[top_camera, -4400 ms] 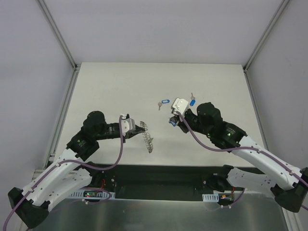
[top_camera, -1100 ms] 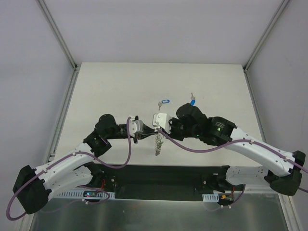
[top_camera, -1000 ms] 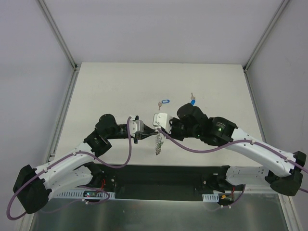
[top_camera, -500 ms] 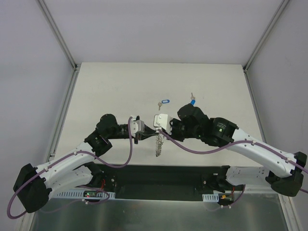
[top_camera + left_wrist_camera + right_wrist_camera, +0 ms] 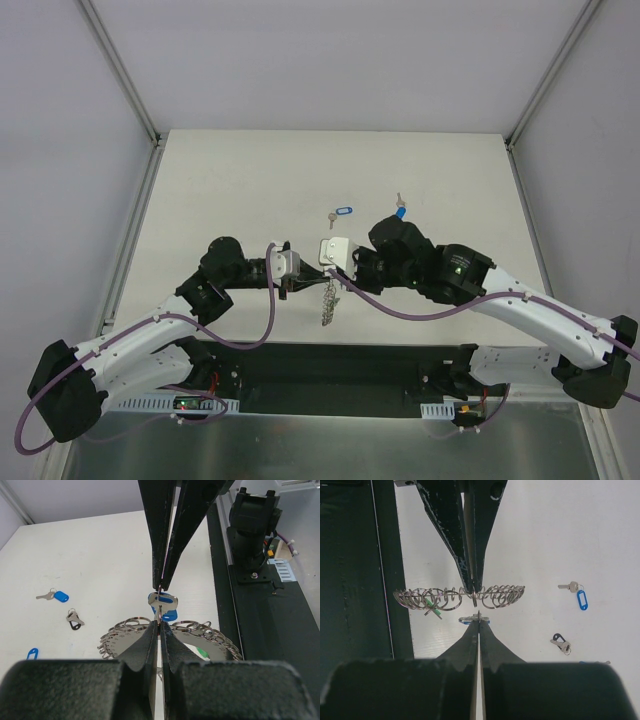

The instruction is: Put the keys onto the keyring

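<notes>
The keyring point(image 5: 125, 634) is a wide grey ring with small coils round its rim and a green spot inside. My left gripper point(image 5: 160, 626) is shut on its rim and holds it on edge above the table; it also shows in the top view point(image 5: 328, 300). My right gripper point(image 5: 479, 616) is shut on a silver key with a blue tag point(image 5: 164, 603), its tip right at the ring's rim, opposite the left fingertips point(image 5: 470, 582). Three more keys lie on the table: two blue-tagged point(image 5: 56, 596) point(image 5: 32, 654) and one dark-tagged point(image 5: 75, 620).
The white table point(image 5: 220, 190) has metal rails at its left point(image 5: 130, 230) and right point(image 5: 530, 230) edges. The black base plate point(image 5: 340, 365) with the arm mounts lies along the near edge, just behind the grippers. The loose keys point(image 5: 340, 213) point(image 5: 400, 210) lie beyond the grippers.
Since 4.4 s ago both arms have come together at the table's middle front, the right carrying the blue-tagged key to the ring. Over the last second almost nothing has moved.
</notes>
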You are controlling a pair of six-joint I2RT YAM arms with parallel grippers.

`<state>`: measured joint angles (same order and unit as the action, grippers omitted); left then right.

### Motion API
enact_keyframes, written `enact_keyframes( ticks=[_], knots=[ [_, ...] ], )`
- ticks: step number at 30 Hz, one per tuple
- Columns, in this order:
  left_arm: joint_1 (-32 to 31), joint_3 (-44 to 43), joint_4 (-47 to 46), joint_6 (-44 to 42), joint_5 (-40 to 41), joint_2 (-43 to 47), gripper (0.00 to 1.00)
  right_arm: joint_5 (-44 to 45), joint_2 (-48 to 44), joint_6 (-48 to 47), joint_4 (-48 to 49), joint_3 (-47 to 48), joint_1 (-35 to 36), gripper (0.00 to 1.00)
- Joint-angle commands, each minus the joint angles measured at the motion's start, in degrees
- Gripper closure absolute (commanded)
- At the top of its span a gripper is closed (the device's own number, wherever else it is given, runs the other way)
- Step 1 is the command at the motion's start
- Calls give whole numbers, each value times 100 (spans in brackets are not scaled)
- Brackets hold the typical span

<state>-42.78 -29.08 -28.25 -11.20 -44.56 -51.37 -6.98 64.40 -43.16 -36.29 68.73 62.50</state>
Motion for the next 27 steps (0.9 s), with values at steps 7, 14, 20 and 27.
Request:
enact_keyframes(
  ticks=[7, 14, 20, 27],
  knots=[
    [-37, -133, -445, 57, -211, 13, 100, -225, 20, -105, 17, 79, 25, 99],
    [-37, -133, -453, 48, -220, 22, 100, -224, 46, -105, 17, 70, 17, 99],
    [-46, -142, -453, 57, -246, 13, 100, -225, 64, -114, 17, 70, 17, 99],
    [-37, -142, -445, 65, -273, -4, 100, -207, 73, -114, 17, 62, 25, 99]
  ],
)
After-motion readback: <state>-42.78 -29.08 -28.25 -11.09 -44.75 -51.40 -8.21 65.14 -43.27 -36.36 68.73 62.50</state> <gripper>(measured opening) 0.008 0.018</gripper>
